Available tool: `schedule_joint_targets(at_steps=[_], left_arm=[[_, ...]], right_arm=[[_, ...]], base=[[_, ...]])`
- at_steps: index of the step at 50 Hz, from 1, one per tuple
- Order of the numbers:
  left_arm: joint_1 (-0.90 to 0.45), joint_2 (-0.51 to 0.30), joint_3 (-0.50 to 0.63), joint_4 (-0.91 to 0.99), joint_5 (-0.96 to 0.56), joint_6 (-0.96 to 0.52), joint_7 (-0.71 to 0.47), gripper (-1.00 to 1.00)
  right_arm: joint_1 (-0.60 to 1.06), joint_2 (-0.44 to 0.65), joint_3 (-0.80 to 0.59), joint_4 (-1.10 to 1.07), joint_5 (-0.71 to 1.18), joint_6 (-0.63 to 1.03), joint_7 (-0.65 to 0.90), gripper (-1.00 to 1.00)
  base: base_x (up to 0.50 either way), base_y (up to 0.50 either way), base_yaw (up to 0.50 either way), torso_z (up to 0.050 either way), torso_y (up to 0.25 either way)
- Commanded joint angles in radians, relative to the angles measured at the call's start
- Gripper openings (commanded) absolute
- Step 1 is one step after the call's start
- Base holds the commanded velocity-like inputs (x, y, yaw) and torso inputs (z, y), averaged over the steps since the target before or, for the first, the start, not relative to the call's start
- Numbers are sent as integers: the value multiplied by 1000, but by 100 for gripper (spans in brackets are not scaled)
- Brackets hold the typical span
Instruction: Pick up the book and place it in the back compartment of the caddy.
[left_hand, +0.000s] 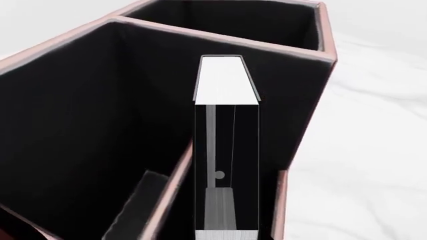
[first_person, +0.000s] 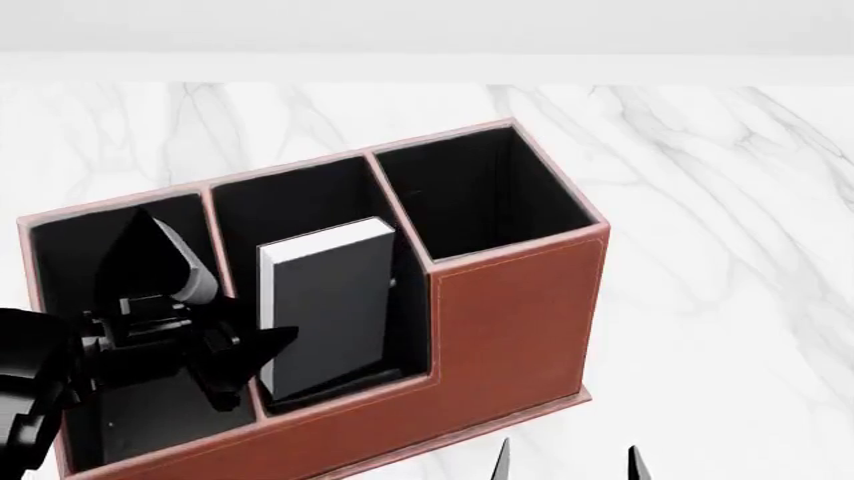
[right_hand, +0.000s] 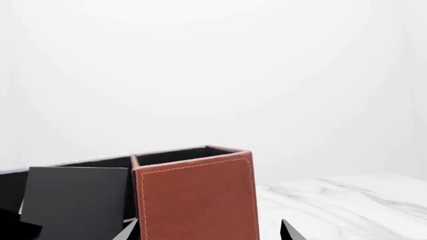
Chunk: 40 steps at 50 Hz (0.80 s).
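The reddish-brown caddy (first_person: 514, 320) stands on the table, its black-lined cells open upward. The black book (first_person: 327, 310) stands upright in the middle one of the three tall cells, its white page edge near rim height. My left gripper (first_person: 280, 335) reaches in from the left, one finger lying on the book's front cover and the other hidden behind it. Seen from the left wrist, the book (left_hand: 225, 80) runs straight ahead between the caddy walls (left_hand: 67, 125). My right gripper (first_person: 567, 465) hangs open and empty at the caddy's (right_hand: 197, 200) front corner, with the book (right_hand: 73, 200) beyond it.
White marble tabletop (first_person: 694, 200) extends to the right of and behind the caddy. The caddy's right tall cell (first_person: 481, 190) holds nothing. My left arm covers much of the left cell (first_person: 80, 260). A plain white wall lies behind.
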Motion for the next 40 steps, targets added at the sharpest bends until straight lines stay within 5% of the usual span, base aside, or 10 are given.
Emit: schedule_joint_targets(at_steps=[1, 27, 28, 40], left_arm=[[-16, 7, -98, 0, -38, -32, -17, -100], [-16, 26, -118, 0, -34, -45, -120, -100], [-20, 28, -125, 0, -37, -50, -133, 100], [-23, 39, -126, 0, -32, 51, -166, 100]], right_arm=[[1, 1, -3, 3, 3, -2, -2, 100], [10, 3, -14, 13, 20, 3, -15, 100], [12, 2, -15, 16, 21, 4, -15, 100], [9, 5, -15, 12, 21, 1, -13, 100]], base=[[0, 0, 0, 0, 0], [0, 0, 0, 0, 0], [0, 0, 0, 0, 0], [0, 0, 0, 0, 0]])
